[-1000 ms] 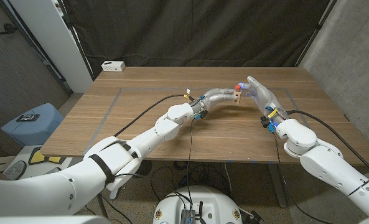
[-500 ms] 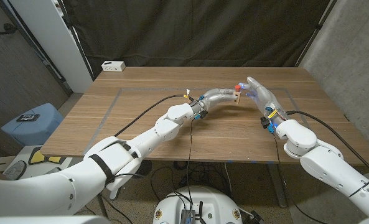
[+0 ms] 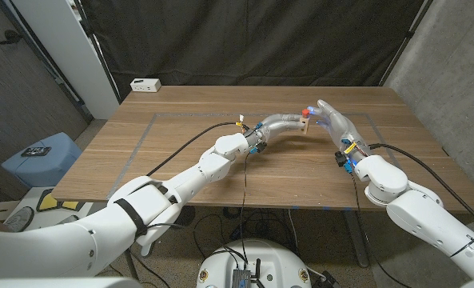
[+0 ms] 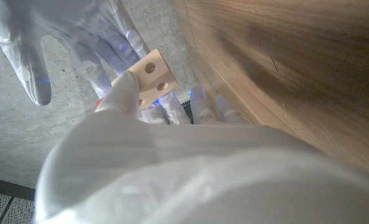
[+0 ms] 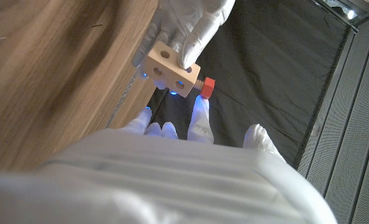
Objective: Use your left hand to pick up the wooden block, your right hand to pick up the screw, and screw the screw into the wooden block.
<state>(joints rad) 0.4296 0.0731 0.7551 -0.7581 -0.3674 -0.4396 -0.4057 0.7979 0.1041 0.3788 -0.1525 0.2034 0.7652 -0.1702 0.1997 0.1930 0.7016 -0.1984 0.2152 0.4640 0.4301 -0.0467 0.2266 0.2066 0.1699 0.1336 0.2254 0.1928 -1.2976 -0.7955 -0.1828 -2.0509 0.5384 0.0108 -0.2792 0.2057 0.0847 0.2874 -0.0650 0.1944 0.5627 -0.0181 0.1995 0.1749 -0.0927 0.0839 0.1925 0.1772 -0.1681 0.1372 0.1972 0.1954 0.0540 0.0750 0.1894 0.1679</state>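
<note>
Nothing moved since the earlier frame: my left hand [image 3: 283,124] gripped the wooden block [image 5: 171,72] above the table [image 3: 181,160], screw [image 5: 206,86] partly seated in it, right hand [image 3: 336,122] at the screw, its grip unclear, tightening likely left.

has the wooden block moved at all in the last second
No. In the head view the wooden block, held by the left hand, sits at the same spot above the table.

a wooden worktop [image 3: 181,152] stands before a black curtain [image 3: 252,40], grey wall [image 3: 452,72] at right, blue stool [image 3: 41,156] at left.
</note>
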